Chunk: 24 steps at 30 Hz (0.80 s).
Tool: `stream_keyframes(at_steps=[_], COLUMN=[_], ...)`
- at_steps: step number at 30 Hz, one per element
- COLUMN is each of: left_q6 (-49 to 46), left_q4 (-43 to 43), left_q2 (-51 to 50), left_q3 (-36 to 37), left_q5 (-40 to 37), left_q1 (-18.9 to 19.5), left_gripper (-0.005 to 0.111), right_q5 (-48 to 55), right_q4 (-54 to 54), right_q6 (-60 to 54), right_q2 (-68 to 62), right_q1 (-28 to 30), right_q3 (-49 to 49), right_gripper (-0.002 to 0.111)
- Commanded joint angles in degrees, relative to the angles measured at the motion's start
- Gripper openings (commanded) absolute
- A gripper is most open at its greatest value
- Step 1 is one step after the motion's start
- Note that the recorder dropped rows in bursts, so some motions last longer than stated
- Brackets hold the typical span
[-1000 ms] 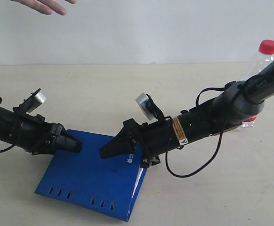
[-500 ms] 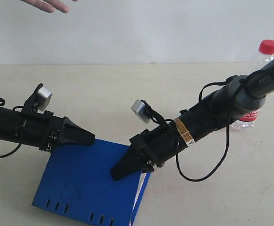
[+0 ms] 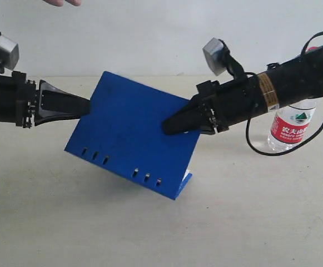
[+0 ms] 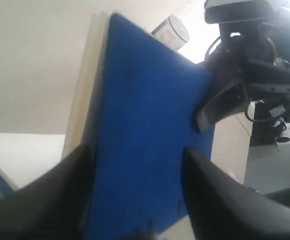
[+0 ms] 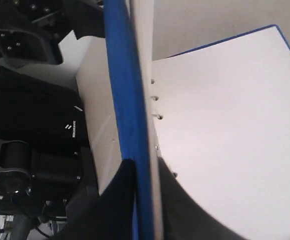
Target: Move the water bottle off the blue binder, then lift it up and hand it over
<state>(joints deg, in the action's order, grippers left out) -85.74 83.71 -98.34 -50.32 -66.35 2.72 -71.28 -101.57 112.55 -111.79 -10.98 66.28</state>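
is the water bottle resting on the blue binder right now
No, the water bottle stands on the table, off to the side of the raised blue binder.

- Left arm (image 3: 5, 103) — matte black, grey camera box (image 3: 5, 51) on top.
- Right arm (image 3: 294, 83) — black, yellow-orange label band (image 3: 268, 90), looping black cable (image 3: 259, 151).
- Black wedge-shaped fingers (image 3: 66, 103) on both.

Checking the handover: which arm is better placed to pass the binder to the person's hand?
Left, probably. The left gripper has its jaws astride the blue binder nearest the person's hand; the right gripper pinches the far side.
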Motion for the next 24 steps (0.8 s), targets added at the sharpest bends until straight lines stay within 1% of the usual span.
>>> stream_keyframes(at_steps=[1,4,5,9,11,12,14,15,16,19,24], left_q6=[4.6,8.1,9.0,8.9,6.5,4.7,1.4,-0.8,-3.2,-0.8,0.4], left_q4=[-6.4,-11.3,-11.7,-9.9,-5.7,-2.0,7.5,13.7,16.2,16.2,16.2], left_q2=[4.0,5.6,6.1,8.2,8.9,8.9,8.9,8.8,8.7,8.4,7.1], left_q3=[0.0,0.2,0.8,5.7,10.3,13.0,17.9,20.4,22.5,23.1,23.1], left_q5=[-3.6,-3.6,-3.6,-3.6,-3.4,-2.0,0.7,0.8,0.7,4.2,5.1], left_q1=[0.0,0.0,0.0,0.0,0.0,0.0,0.0,0.0,0.0,0.0,0.0], left_gripper=[0.050,0.050,0.050,0.050,0.050,0.050,0.050,0.050,0.051,0.051,0.051], right_q5=[1.3,1.3,1.3,1.3,1.3,1.3,1.3,1.3,1.3,1.3,1.3], right_q4=[1.6,1.6,1.6,1.6,1.6,1.6,1.6,1.6,1.6,1.6,1.6], right_q6=[1.1,1.0,0.8,0.4,-0.2,-0.2,-0.2,-0.2,-0.2,-0.2,-0.2], right_q2=[1.0,1.1,1.4,2.5,2.7,2.7,2.7,2.7,2.7,2.7,2.7], right_q1=[2.8,2.9,2.9,3.0,3.1,3.1,3.1,3.1,3.1,3.1,3.0], right_q3=[0.3,0.3,0.3,0.3,0.3,0.3,0.3,0.3,0.3,0.3,0.3], right_gripper=[0.000,0.000,0.000,0.000,0.000,0.000,0.000,0.000,0.000,0.000,0.000])
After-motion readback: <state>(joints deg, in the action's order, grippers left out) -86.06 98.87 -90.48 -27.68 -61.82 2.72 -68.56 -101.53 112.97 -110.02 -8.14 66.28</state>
